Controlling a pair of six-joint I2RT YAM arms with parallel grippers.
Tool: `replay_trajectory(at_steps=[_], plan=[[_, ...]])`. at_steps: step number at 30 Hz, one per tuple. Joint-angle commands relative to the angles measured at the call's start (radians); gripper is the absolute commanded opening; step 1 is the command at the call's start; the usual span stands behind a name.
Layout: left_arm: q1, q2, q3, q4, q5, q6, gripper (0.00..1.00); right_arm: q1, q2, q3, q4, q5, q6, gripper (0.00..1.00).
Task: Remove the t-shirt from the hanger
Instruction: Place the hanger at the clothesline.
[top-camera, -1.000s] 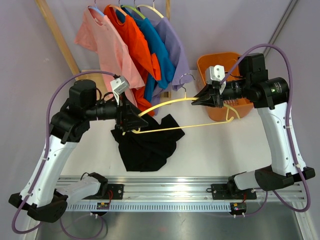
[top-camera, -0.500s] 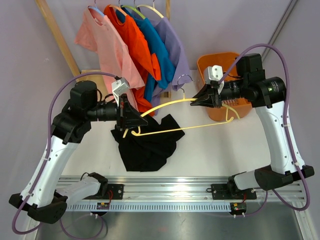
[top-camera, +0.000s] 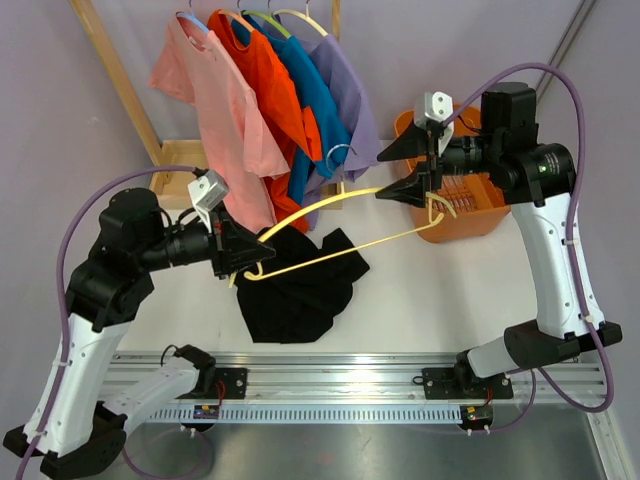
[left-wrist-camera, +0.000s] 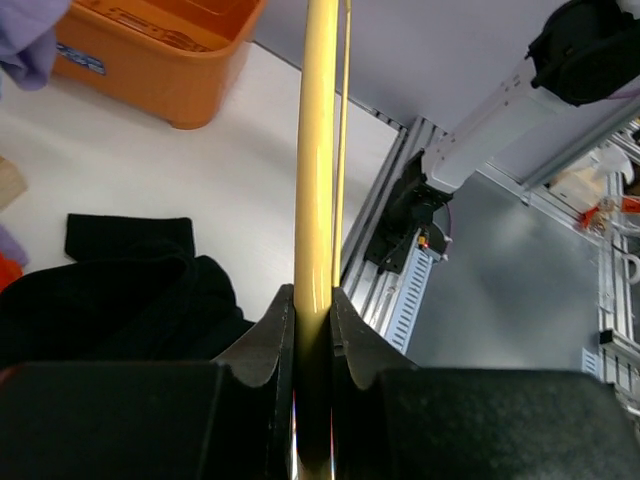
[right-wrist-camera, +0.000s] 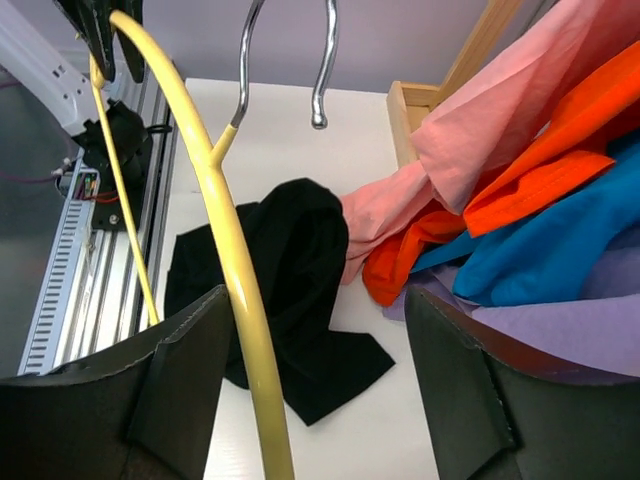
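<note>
Hanger (top-camera: 320, 203) aloft over crumpled t-shirt (top-camera: 295, 300)

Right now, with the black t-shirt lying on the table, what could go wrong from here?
1. Only the left gripper clamps the yellow hanger, at one end; the right gripper is open, so the hanger might droop or swing.
2. Its metal hook sits near the hanging shirts and could snag them.

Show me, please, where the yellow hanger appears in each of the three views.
Top external: yellow hanger slants across the middle, lower left to upper right.
Left wrist: yellow hanger stands upright at centre, reaching the top edge.
Right wrist: yellow hanger curves from top left to the bottom edge.
Shared landmark: the crumpled black t-shirt, visible in all three.
</note>
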Motion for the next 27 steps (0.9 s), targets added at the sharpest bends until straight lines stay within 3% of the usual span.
replay_trajectory(at_steps=[1,5,8,9,12,16,27], plan=[[0.005,-0.035,0.063,-0.068,-0.129,0.018,0.0,-0.046,0.014,0.094,0.115,-0.015,0.118,0.76],[0.007,-0.087,0.204,-0.127,-0.329,0.041,0.0,-0.213,0.017,0.13,0.322,-0.037,0.317,0.77],[0.005,-0.109,0.303,-0.167,-0.519,0.047,0.0,-0.334,0.043,0.167,0.461,0.052,0.502,0.83],[0.005,-0.111,0.358,-0.175,-0.589,0.053,0.0,-0.425,0.063,0.17,0.494,0.043,0.54,0.83],[0.005,-0.103,0.451,-0.17,-0.702,0.066,0.0,-0.523,0.087,0.139,0.595,-0.012,0.652,0.83],[0.004,-0.095,0.502,-0.115,-0.872,0.079,0.0,-0.534,0.06,0.018,0.65,-0.038,0.672,0.83],[0.004,-0.019,0.386,0.063,-1.46,0.165,0.0,-0.534,0.026,-0.123,0.623,-0.034,0.655,0.84]])
